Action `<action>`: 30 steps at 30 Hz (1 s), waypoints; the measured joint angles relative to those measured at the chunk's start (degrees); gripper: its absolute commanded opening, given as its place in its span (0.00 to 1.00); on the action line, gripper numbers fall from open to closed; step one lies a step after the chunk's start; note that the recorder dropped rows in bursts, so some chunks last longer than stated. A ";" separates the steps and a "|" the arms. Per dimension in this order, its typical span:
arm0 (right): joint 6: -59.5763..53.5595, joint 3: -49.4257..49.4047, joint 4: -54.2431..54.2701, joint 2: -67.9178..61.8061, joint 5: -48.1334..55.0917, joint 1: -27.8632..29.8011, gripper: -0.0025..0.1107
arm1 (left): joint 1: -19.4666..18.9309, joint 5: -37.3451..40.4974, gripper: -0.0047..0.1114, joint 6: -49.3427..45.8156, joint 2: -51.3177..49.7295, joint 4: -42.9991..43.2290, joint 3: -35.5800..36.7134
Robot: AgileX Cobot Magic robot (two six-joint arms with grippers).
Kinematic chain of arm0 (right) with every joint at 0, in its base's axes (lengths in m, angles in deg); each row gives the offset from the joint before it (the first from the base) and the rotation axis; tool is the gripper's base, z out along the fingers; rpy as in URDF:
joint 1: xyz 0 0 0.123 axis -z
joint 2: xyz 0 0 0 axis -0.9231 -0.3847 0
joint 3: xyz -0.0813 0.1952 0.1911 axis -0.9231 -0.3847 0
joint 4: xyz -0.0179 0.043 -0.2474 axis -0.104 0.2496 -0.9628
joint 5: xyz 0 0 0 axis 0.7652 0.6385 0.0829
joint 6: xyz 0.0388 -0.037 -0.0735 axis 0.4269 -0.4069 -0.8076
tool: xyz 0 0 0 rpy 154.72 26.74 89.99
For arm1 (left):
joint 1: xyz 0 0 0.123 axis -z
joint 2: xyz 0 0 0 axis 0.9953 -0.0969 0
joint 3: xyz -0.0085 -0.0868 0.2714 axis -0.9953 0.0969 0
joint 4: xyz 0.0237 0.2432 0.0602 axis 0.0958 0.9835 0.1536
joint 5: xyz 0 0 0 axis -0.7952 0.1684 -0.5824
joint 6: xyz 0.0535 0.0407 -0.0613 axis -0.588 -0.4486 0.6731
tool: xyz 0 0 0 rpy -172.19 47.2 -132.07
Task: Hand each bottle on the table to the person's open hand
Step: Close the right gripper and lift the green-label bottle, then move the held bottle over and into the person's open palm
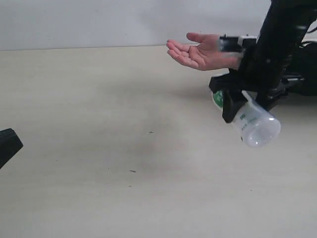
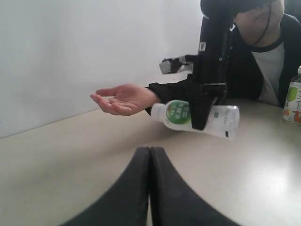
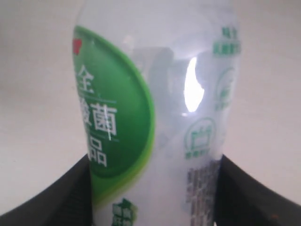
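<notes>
My right gripper [image 1: 237, 101] is shut on the clear bottle with the green-white label [image 1: 255, 125] and holds it tipped on its side above the table [image 1: 124, 148], just below and to the right of the person's open hand [image 1: 198, 52]. In the right wrist view that bottle [image 3: 155, 117] fills the frame between the two black fingers [image 3: 56, 197]. The left wrist view shows the same bottle [image 2: 188, 115] held near the hand [image 2: 120, 99]. My left gripper [image 2: 150, 155] rests shut and empty at the far left edge [image 1: 7, 145]. The Coca-Cola and yellow bottles are out of view.
A person in a dark jacket [image 2: 263, 56] sits at the table's right side. Another bottle with a green and red label [image 2: 292, 101] stands beside them on the table. A plain pale wall [image 1: 99, 22] runs along the back.
</notes>
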 measured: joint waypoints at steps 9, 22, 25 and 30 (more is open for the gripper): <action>0.38 15.99 3.79 1.65 0.05 0.00 0.02 | 0.00 0.00 0.06 0.00 0.00 0.00 0.00; 1.64 36.81 3.66 -14.97 0.55 0.00 0.02 | 0.00 0.00 0.06 0.00 0.00 0.00 0.00; 1.64 37.45 2.60 -17.70 0.90 0.00 0.02 | 0.00 0.00 0.06 0.00 0.00 0.00 0.00; 2.46 37.45 -0.10 -19.25 -0.12 0.00 0.02 | 0.00 0.00 0.06 0.00 0.00 0.00 0.00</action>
